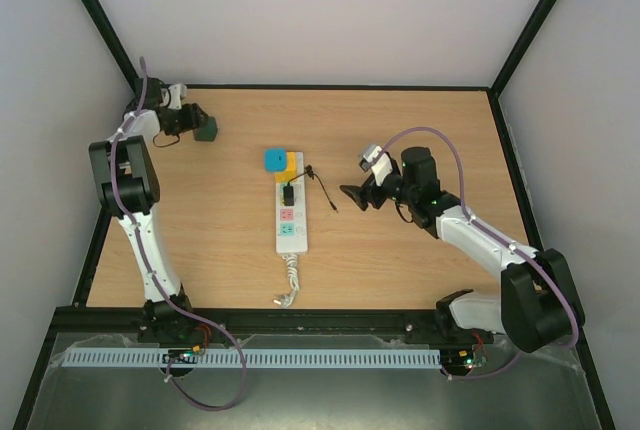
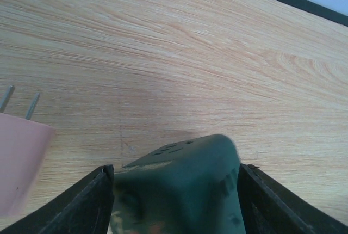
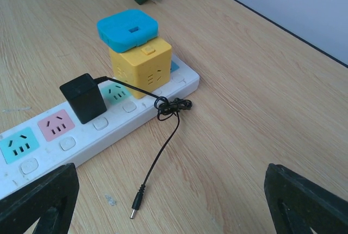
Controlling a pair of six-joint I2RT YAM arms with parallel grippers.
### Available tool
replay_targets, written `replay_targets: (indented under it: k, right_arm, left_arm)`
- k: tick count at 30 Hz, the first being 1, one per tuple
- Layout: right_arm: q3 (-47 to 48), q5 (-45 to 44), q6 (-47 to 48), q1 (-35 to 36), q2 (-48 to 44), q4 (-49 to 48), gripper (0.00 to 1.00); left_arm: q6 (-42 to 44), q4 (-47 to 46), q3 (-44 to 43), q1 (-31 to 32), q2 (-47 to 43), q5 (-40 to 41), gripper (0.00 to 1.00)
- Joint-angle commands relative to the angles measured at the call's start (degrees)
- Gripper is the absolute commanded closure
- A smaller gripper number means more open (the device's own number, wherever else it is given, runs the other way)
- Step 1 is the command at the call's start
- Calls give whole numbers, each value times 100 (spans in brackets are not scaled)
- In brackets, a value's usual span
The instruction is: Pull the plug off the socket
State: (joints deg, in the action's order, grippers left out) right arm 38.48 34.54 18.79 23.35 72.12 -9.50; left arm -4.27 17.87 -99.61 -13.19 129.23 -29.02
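Note:
The white power strip (image 1: 290,222) lies mid-table with its coiled cord toward the near edge. A black adapter (image 1: 289,195) with a thin black cable is plugged into it. A yellow cube plug (image 1: 290,168) with a blue plug (image 1: 274,159) on top sits at its far end. In the right wrist view the strip (image 3: 109,136), adapter (image 3: 82,98), yellow cube (image 3: 140,65) and blue plug (image 3: 128,29) show. My right gripper (image 1: 352,195) is open and empty, right of the strip. My left gripper (image 1: 192,122) is shut on a dark green cube plug (image 2: 182,182) at the far left.
A pink plug (image 2: 16,158) with two metal prongs lies on the table just left of the left gripper. The adapter's loose cable end (image 3: 138,204) lies on the wood between my right fingers. Black frame rails edge the table.

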Motion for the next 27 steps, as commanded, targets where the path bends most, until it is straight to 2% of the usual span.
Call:
replay_targets:
  k: [1, 5, 10, 11, 16, 21, 27]
  right_arm:
    - [-60, 74, -84, -49, -153, -35, 8]
    - [-60, 87, -92, -59, -154, -35, 8]
    - [-60, 96, -90, -76, -162, -35, 8]
    - [-55, 94, -98, -77, -175, -32, 8]
    - [44, 40, -172, -98, -264, 26, 6]
    - [222, -203, -280, -103, -506, 84, 2]
    - [219, -702, -590, -98, -1083, 84, 2]
  left_arm:
    - [44, 72, 109, -77, -268, -30, 37]
    - [16, 49, 101, -140, -166, -229, 43]
    - [93, 25, 91, -155, -171, -446, 43]
    - [81, 40, 80, -155, -190, -436, 41]
    - [175, 188, 70, -156, -464, -222, 20]
    - [515, 542, 144, -158, -1068, 59, 2]
    - [853, 1047, 365, -151, -1941, 477, 0]
